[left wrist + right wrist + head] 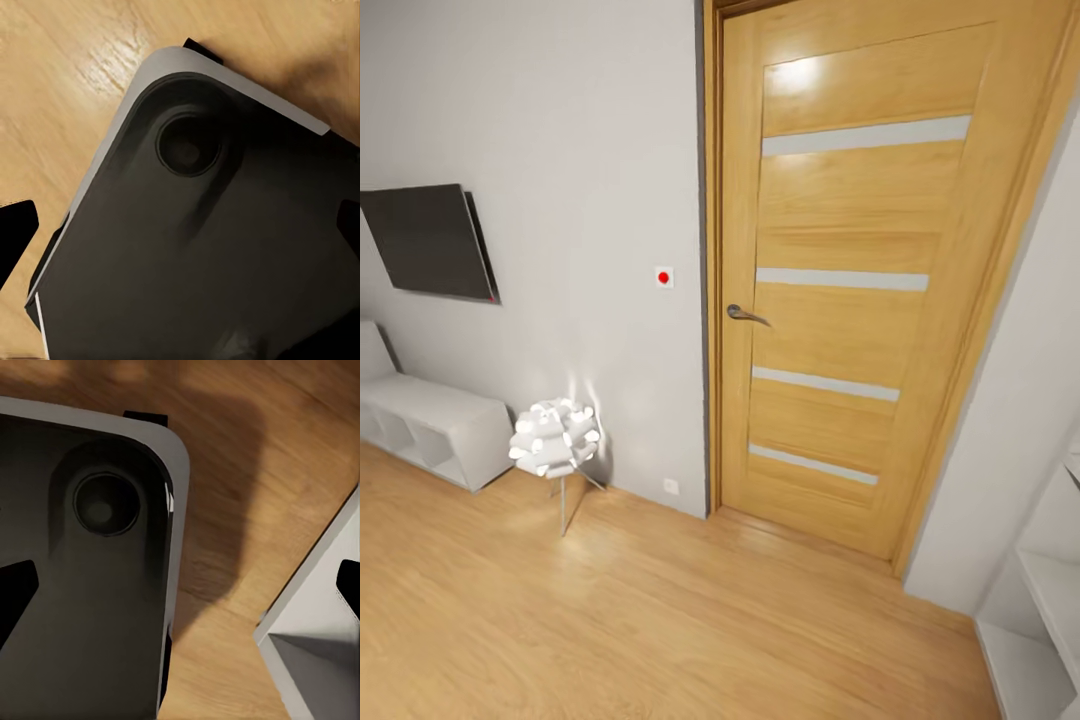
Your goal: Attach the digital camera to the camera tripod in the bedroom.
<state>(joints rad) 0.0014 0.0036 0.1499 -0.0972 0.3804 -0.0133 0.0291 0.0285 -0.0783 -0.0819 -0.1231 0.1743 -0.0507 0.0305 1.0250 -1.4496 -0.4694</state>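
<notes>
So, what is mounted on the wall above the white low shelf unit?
A flat black TV hangs on the grey wall above the white shelf unit. Its mount cannot be seen, because the screen covers it.

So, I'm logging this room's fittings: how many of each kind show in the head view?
Door: 1
Wall TV: 1
White shelf unit: 2
White flower-shaped floor lamp: 1
Red wall button: 1
Wall socket: 1
Total: 7

I see a light wood floor (660, 620) ahead. On it stand a low white cube shelf (435, 425) against the wall and, just beside it, a white flower-shaped lamp (555, 437) on thin legs.
</notes>
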